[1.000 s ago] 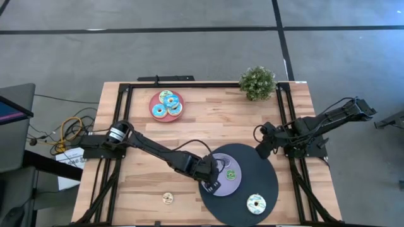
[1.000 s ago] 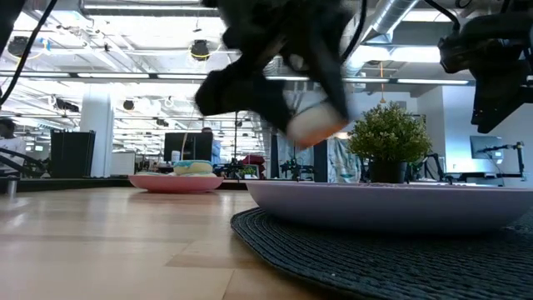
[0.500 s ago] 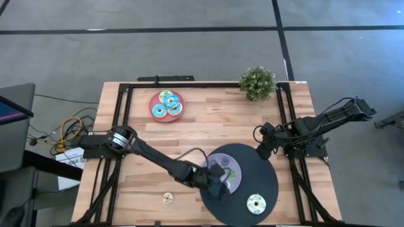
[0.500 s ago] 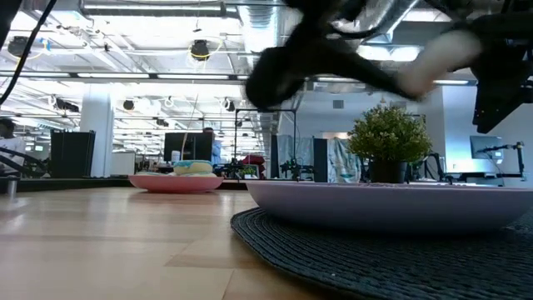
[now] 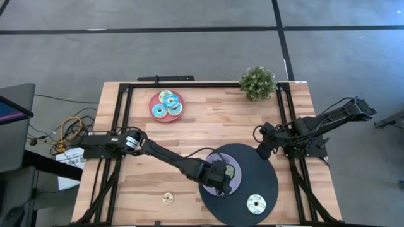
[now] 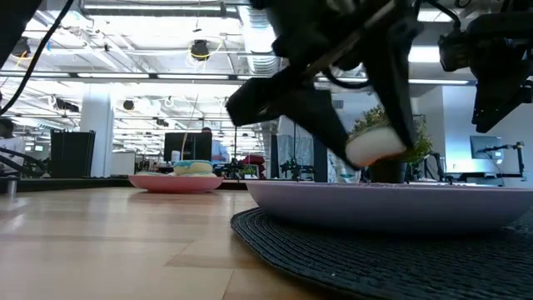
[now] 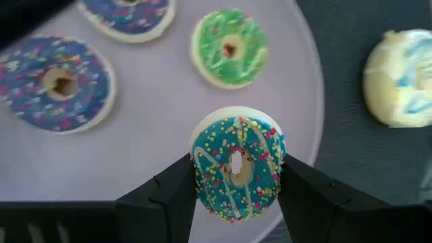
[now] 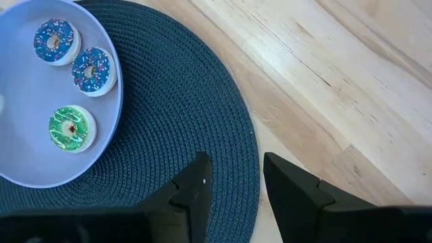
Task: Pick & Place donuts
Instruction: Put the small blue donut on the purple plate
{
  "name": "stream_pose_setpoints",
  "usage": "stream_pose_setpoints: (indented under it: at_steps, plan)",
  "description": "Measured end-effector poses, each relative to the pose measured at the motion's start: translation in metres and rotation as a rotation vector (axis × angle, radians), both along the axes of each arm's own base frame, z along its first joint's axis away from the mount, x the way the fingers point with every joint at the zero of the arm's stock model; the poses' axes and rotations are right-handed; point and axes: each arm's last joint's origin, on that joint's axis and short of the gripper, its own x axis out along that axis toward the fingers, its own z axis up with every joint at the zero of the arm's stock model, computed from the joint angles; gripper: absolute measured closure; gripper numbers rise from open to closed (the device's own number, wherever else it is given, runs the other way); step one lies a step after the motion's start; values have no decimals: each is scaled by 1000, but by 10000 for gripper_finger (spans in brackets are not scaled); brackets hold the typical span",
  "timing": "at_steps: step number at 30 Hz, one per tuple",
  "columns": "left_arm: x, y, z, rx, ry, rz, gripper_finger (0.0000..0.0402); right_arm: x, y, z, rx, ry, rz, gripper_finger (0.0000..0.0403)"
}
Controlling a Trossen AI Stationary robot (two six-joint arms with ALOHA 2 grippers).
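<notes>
Behind the wooden table (image 5: 189, 129) stretched a bright, wide workshop. The left gripper (image 7: 236, 192) hung over the lavender plate (image 7: 162, 162), its fingers (image 7: 172, 196) clamped on the rim of a teal sprinkled donut (image 7: 236, 169), held face up. The donut looked light, stiff and smooth, so gripping across the ring seemed best. The right gripper (image 8: 233, 182) waited, empty and parted, over the dark mat (image 8: 196, 115).

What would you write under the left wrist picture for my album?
Left gripper holds a teal sprinkled donut above the lavender plate, near a green donut.
</notes>
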Motion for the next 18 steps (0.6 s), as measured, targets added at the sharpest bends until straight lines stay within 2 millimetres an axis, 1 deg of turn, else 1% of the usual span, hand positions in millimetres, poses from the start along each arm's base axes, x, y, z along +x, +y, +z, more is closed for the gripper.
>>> stream_pose_setpoints:
  at_steps: [1,6,12,18]
  plan:
    - [1,-1,0,-9,-10,-3,226,0,0,0,0,1,0,274]
    - [7,-4,-22,-70,12,-27,226,0,0,0,1,-3,0,274]
    - [8,-5,-29,-84,28,-20,226,0,0,0,0,-2,0,274]
    - [9,-4,-29,-74,16,-11,213,0,0,0,-3,4,1,274]
